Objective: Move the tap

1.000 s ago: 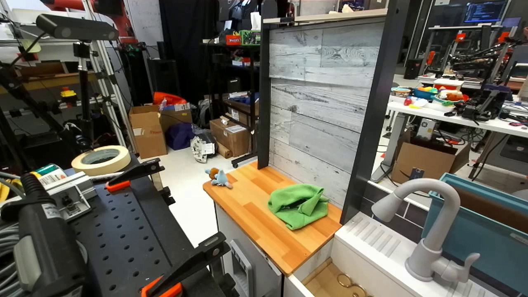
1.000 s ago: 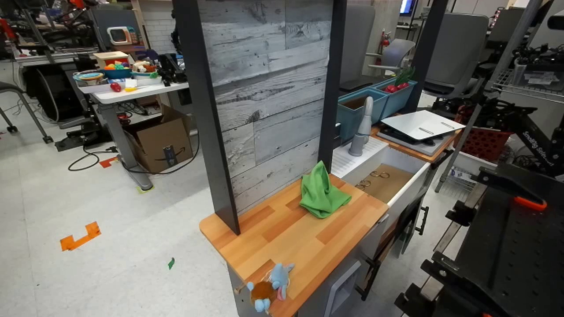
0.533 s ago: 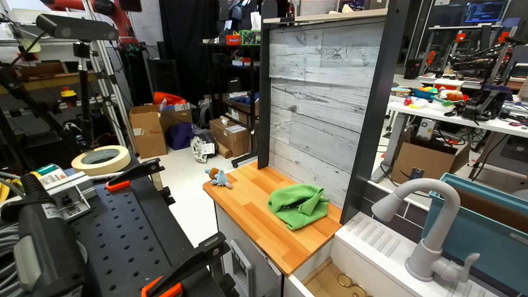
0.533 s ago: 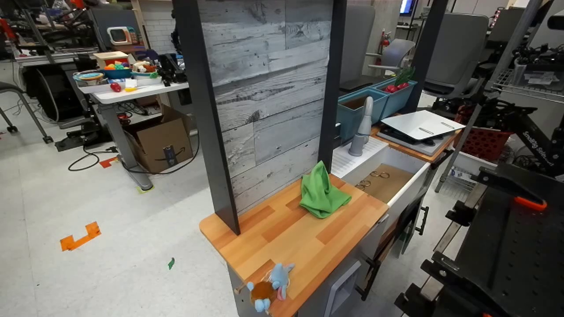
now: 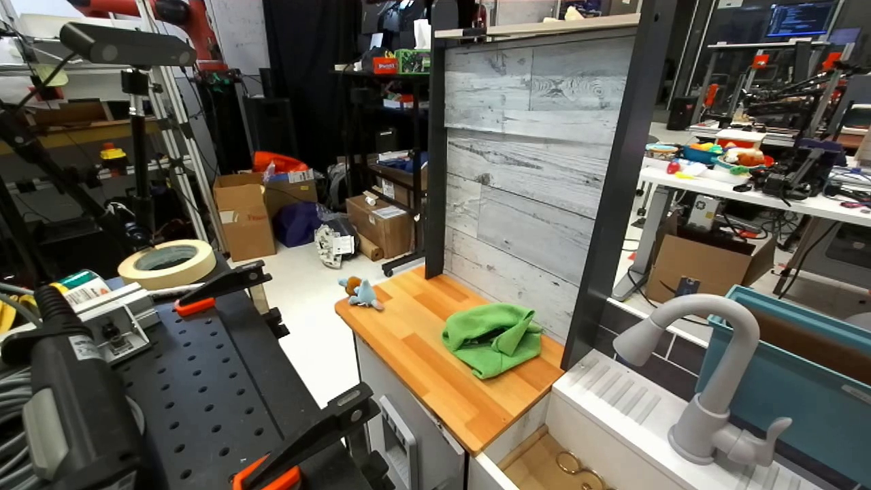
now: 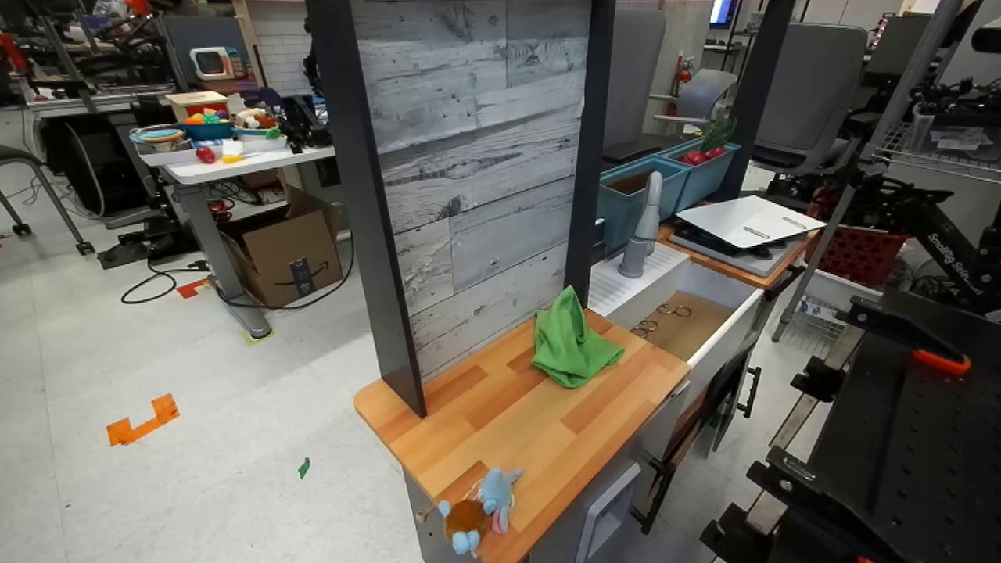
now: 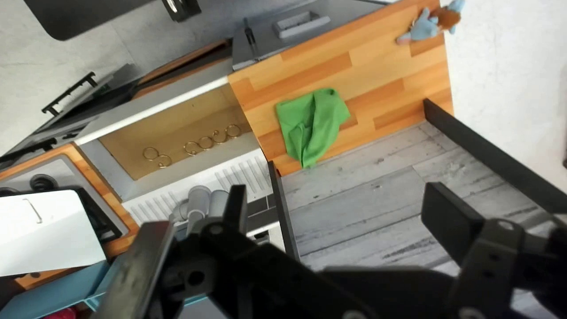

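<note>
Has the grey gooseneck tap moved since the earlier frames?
No, not in any direction: in an exterior view, the grey gooseneck tap stands at the same spot on the white ridged drainboard, overlapping the teal planter as before.

Floor (image 6: 235, 508): pale, orange tape (image 6: 164, 408) stuck on it.
Curtain (image 5: 306, 102): black, hanging behind a rack (image 5: 381, 78).
Desk (image 6: 262, 162): white, a box (image 6: 285, 262) beneath.
Chair (image 6: 817, 86): tall, grey.
</note>
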Tool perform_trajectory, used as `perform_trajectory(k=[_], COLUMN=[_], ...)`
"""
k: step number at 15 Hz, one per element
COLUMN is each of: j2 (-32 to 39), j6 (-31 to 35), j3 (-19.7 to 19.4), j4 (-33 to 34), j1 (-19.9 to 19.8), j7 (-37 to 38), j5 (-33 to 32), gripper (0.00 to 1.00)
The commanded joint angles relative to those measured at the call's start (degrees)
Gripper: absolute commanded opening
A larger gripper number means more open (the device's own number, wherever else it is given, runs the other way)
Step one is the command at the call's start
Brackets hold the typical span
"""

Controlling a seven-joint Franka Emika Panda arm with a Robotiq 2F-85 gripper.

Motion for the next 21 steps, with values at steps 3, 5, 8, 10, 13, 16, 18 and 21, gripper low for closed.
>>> perform_trajectory(k=[3,5,8,10,13,16,18,21], j2=[17.3,22.7,30.5,35.4,42.6,49.0,53.0,58.6], j6=[2.2,1.2,-1.1,-1.9,-1.9,-1.1,-0.5,0.4], j3=[-5.7,-7.0,-7.7,-7.4,-7.1,-6.3,-5.3,-3.4], j4=[15.2,19.9,26.0,29.7,35.2,39.8,42.9,47.8], j1=[0.4,-0.6,-3.2,-5.2,-7.7,-10.0,-11.5,-13.2], j7=[-7.9,-10.6,-13.5,-13.1,-10.9,-10.1,-10.2,-10.0], j5=[12.9,17.8,23.0,23.7,23.1,23.4,24.1,25.7], gripper=[1.0,1.0,1.0,1.0,1.0,1.0,1.0,1.0])
